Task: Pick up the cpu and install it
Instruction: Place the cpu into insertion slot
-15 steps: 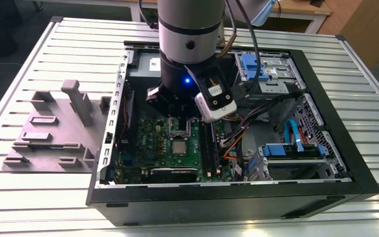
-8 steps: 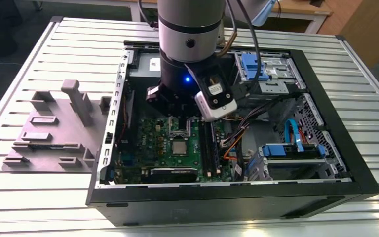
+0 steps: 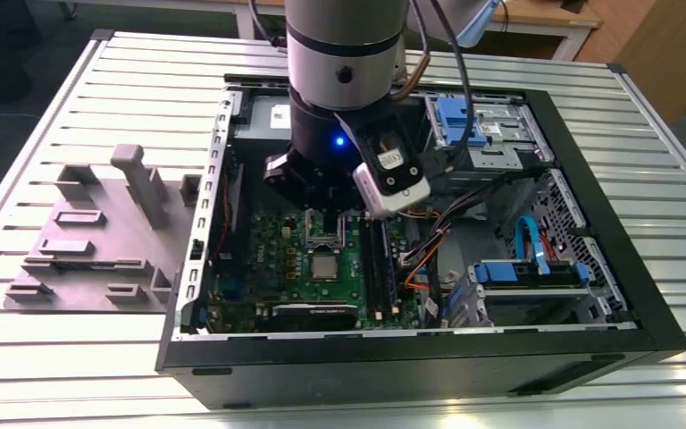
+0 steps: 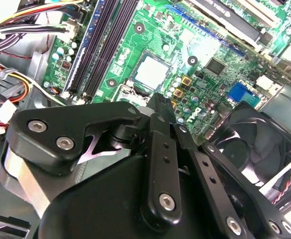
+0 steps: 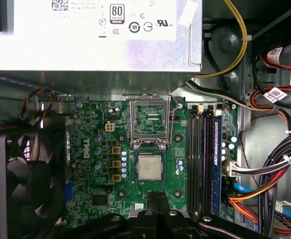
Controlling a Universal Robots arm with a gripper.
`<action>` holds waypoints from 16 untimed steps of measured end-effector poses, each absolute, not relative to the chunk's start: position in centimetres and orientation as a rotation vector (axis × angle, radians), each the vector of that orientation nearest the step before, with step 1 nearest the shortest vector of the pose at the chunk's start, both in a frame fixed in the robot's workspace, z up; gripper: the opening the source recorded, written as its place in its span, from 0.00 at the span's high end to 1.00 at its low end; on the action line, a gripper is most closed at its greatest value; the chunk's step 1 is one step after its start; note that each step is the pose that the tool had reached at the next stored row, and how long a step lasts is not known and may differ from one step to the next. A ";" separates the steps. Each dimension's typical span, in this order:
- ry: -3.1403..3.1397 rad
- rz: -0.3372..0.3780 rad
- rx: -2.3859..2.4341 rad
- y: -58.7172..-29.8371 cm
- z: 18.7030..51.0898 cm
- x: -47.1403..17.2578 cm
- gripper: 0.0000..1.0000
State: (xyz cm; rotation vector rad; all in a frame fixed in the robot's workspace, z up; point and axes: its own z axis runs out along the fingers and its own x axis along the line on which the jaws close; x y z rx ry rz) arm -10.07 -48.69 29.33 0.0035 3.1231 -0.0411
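1. Already lying flat in its socket on the green motherboard (image 5: 93, 184): cpu (image 5: 149, 167), silvery top up.
2. Just beside it, hinged retention frame (image 5: 132, 122) swung open, seemingly to leave the chip uncovered.
3. Poised near the cpu, over the board: gripper (image 5: 157, 194), fingers pressed together, grasping nothing.

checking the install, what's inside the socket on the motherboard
The cpu lies flat in the socket, silvery top up, with the hinged metal frame swung open beside it. What lies under the cpu is covered and cannot be seen.
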 end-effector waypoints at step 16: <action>3.123 -0.041 0.003 -48.7 29.8 -10.1 0.90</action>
